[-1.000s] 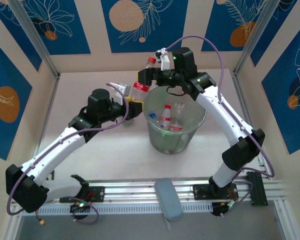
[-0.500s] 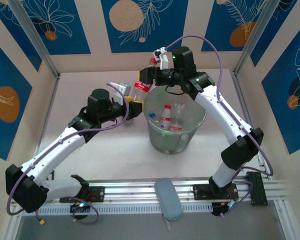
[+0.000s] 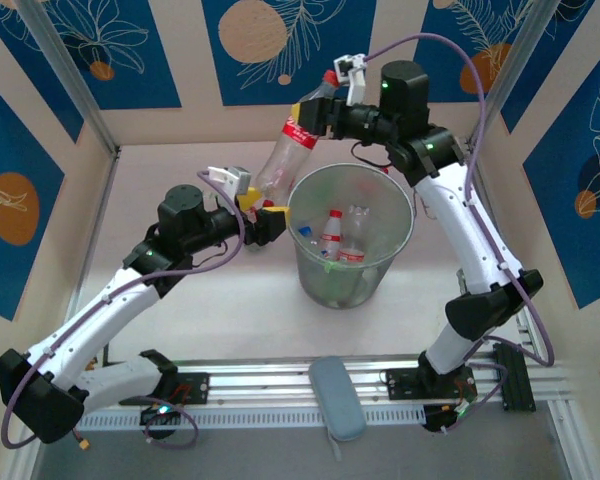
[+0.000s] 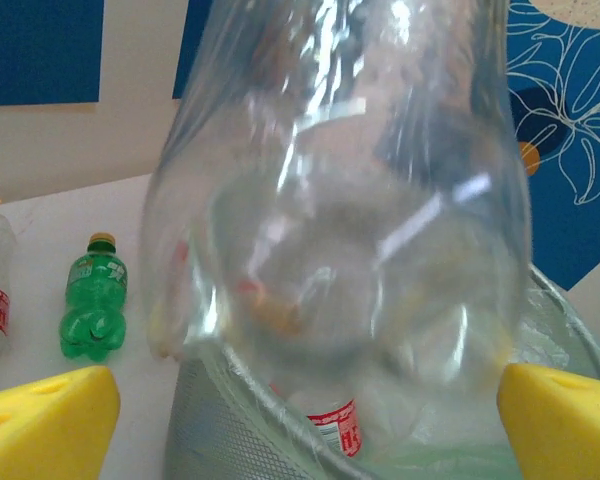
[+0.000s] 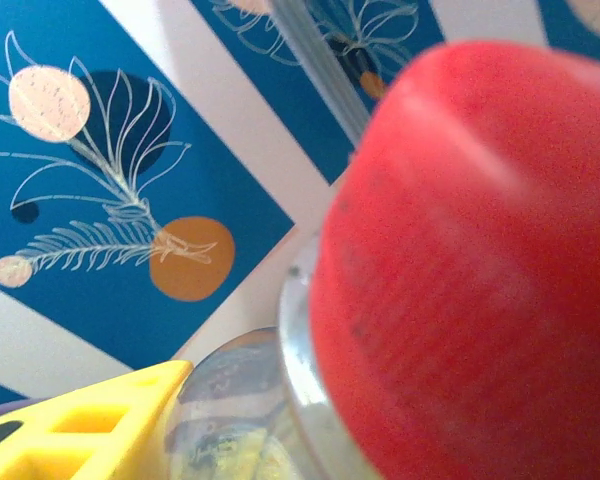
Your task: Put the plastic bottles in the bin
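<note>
Right gripper (image 3: 325, 112) clamps the large bottle (image 3: 280, 152) at its neck, tilted, base over the left rim of the bin (image 3: 407, 238). Left gripper (image 3: 260, 206), just beside that rim, looks spread open. Risk: dropped here, the base clips the rim and bounces out.

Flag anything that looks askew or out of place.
One large bottle hangs steeply tilted, held by its red-capped neck in the right gripper. Its base hovers at the left rim of the bin, not over the middle, just above the open left gripper.
</note>
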Available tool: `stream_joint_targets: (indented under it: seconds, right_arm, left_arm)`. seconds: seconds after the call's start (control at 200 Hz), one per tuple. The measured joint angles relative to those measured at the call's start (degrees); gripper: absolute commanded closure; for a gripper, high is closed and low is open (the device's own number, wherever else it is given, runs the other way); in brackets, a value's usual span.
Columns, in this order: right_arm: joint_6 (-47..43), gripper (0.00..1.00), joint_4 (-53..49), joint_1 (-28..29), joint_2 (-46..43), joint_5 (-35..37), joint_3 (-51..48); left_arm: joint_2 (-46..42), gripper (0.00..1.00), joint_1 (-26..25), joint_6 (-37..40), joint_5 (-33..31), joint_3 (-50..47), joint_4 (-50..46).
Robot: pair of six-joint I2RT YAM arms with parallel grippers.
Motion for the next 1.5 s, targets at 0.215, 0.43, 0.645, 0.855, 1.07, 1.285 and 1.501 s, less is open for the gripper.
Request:
stream_joint_targets:
  seconds: [0.215,0.43,0.645,0.855,1.07,1.285,1.501]
  right_arm:
    - [-3.9,0.52,-6.3,-5.8,-4.7,1.0,0.0]
    - [-9.8,0.62,-16.2,-10.8,-11.2,3.4,-1.5]
    - [-12.7,0.63,-21.0,-11.9,-14.9,4.5,-8.6]
    - [-13.0,0.64,-22.0,-8.2,-12.4,5.8,-13.9]
    - [-13.9,0.64,-22.0,-2.2,-8.0,6.3,-17.2]
    - [-14.7,0.64,-21.0,0.4,-6.0,7.7,-22.4]
    - [-14.4,0.64,-19.6,1.9,-4.8,8.6,-26.4]
  left_arm:
    - [5.3,0.17,-0.1,-0.9,-0.1,1.6,-0.3]
    - [11.1,0.29,-1.5,-2.4,-0.5,2.1,0.5]
    - [14.1,0.35,-3.0,-3.0,-2.2,4.2,1.1]
    - [14.8,0.37,-3.9,-3.2,-3.3,4.6,1.7]
    - [15.0,0.40,-4.1,-4.2,-3.3,4.6,2.2]
    - [15.1,0.42,-4.3,-6.3,-4.3,3.7,3.9]
    - [16.3,0.44,-4.3,-8.8,-4.8,3.2,6.3]
